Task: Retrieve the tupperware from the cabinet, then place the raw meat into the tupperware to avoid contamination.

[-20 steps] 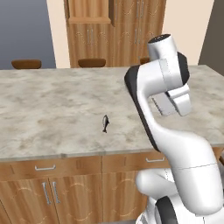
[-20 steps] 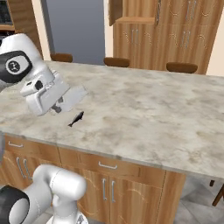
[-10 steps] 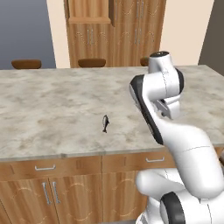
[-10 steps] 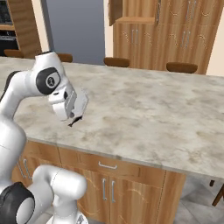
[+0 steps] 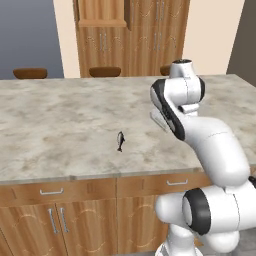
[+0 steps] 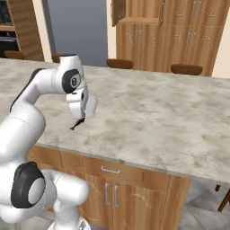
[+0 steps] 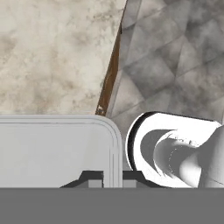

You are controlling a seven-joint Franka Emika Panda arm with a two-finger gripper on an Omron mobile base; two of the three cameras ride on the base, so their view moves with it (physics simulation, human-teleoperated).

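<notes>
Raw meat (image 5: 120,141) lengthwise toward cabinet (image 5: 131,35), seemingly.

- No readable text, labels, brands, numbers or signs in any view.
</notes>
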